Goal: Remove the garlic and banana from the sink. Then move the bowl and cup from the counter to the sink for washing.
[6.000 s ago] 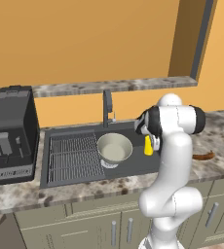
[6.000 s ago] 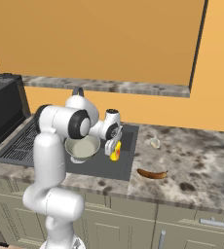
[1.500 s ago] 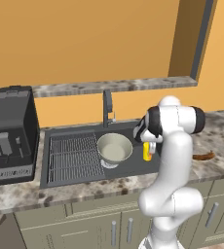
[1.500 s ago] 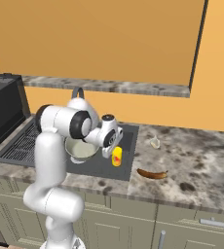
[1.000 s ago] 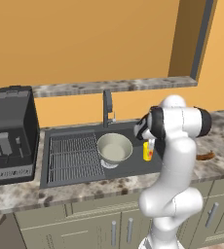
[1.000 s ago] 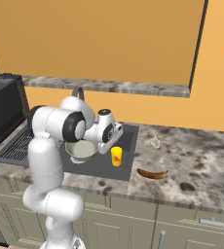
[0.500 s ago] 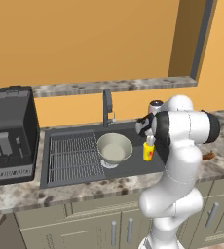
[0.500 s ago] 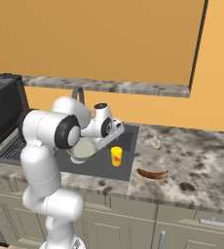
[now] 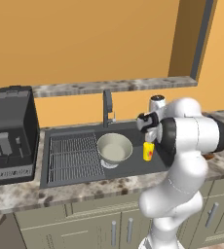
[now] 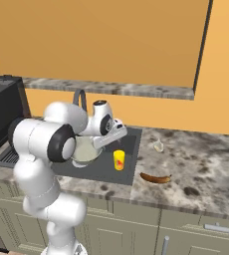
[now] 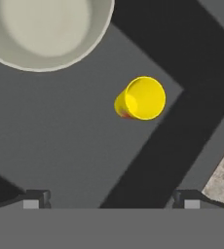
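Task looks complete: bowl [image 9: 115,148] and cup [image 9: 148,151] stand in the sink [image 9: 70,168], banana [image 10: 155,178] and garlic [image 10: 158,146] on the tabletop [image 10: 201,169], my pincer [image 11: 109,202] open, empty.

Bowl [image 9: 115,148] and cup [image 9: 148,151] stand upright in the sink [image 9: 65,168], the cup right of the bowl and apart from it. On the bench [image 10: 206,174] right of the sink, the banana [image 10: 155,178] lies near the front edge, with the garlic [image 10: 158,146] behind it.
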Available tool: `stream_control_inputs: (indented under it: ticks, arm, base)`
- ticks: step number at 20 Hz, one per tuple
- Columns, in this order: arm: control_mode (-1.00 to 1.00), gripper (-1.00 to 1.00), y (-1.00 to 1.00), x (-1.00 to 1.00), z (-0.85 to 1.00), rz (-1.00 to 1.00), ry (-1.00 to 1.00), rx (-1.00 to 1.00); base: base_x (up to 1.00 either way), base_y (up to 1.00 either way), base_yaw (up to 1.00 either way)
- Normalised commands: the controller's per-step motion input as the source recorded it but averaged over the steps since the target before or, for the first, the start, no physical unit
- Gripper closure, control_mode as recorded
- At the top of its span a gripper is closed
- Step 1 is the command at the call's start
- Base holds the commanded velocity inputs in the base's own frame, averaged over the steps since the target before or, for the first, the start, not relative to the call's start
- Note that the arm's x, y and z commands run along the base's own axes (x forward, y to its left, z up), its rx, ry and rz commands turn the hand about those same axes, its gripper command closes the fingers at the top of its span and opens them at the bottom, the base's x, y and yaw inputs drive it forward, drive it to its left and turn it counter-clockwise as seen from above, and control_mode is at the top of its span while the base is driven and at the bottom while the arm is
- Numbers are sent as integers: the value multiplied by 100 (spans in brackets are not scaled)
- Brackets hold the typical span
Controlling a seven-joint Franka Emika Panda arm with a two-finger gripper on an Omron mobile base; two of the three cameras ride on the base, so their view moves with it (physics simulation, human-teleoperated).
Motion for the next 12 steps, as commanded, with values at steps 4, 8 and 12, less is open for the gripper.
stream_control_inputs:
  ticks: [4,8,12]
  arm:
    - [-100,-100,2,-30,22,-21,0,11]
    - [-100,-100,1,-29,20,-22,0,14]
    - [-100,-100,6,-27,15,-23,0,12]
  base:
    - [0,0,0]
    - [0,0,0]
    - [0,0,0]
